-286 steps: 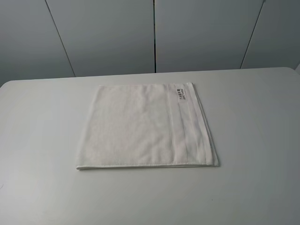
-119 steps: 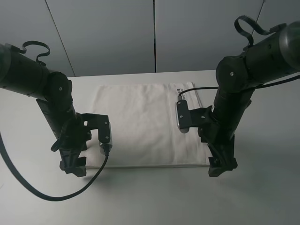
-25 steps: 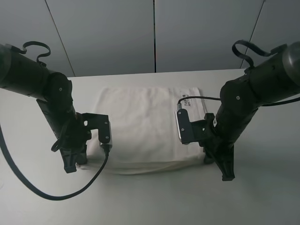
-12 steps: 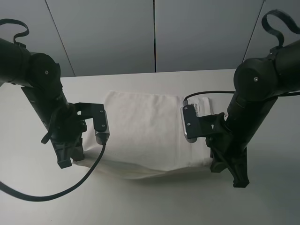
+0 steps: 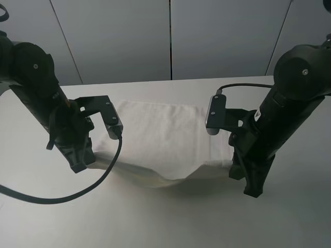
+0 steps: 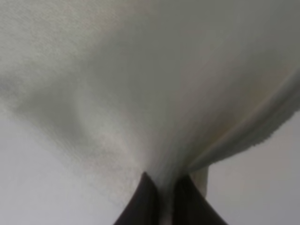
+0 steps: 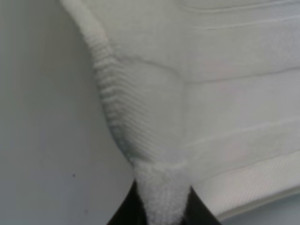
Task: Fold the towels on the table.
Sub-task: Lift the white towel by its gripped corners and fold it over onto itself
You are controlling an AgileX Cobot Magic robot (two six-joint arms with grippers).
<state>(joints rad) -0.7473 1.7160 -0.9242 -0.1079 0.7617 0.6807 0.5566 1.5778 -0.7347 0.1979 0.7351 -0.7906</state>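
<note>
Left claw clamping towel corner, frame left in high view; right claw clamping opposite corner. Middle sagging toward surface; shallow pinch risking slip, skewing fold.

In the left wrist view the towel was blurred, and the left end effector was cut off by the frame edge, only its finger ends showing. The right end effector was cropped likewise. In the exterior high view both arms ran off the picture's sides and covered the towel's near corners.
</note>
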